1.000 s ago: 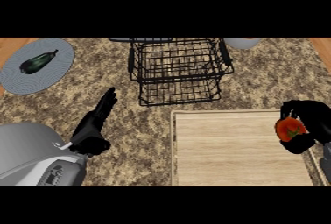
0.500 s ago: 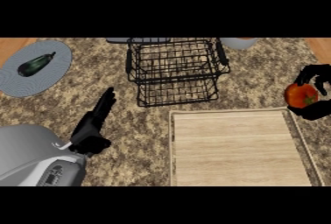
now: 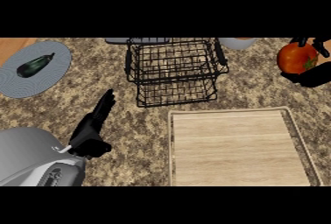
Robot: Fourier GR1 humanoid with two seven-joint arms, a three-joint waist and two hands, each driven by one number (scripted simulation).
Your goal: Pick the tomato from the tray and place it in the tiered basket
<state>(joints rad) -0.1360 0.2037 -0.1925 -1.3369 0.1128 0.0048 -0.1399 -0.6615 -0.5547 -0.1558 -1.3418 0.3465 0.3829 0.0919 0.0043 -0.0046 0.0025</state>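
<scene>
A red tomato (image 3: 295, 58) with a green stalk is held at the upper right edge of the head view, my right hand (image 3: 315, 73) curled round it from below and behind. It hangs above the counter, to the right of the black wire tiered basket (image 3: 173, 70), which stands at the back centre. The wooden tray (image 3: 234, 146) lies in front of the basket with nothing on it. My left hand (image 3: 94, 124) rests open at the lower left, fingers straight and pointing away.
A grey round plate (image 3: 40, 75) with a dark aubergine (image 3: 35, 65) on it lies at the back left. A grey bowl (image 3: 238, 42) shows behind the basket at the right. The counter top is speckled brown stone.
My right hand has lifted the tomato off the tray's right side and carried it up and away, toward the back right. The left hand has not moved.
</scene>
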